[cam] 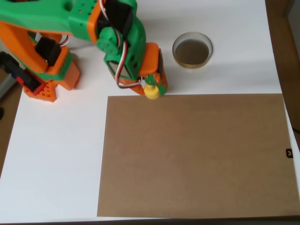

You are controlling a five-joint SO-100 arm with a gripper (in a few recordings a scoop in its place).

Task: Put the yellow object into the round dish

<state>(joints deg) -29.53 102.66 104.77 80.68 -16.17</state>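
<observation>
The yellow object (152, 93) is a small bright piece at the top edge of the brown sheet, partly covered by the fingertips. My green and orange gripper (154, 87) reaches down from the upper left and is shut on it. The round dish (192, 61), pale-rimmed with a dark inside, stands on the white table to the upper right of the gripper, about a hand's width away, with nothing in it.
A large brown cardboard sheet (197, 154) covers the middle and lower right of the white table (56, 154). The arm's orange base (47, 79) sits at the upper left. The table's right edge (281, 70) runs close to the dish.
</observation>
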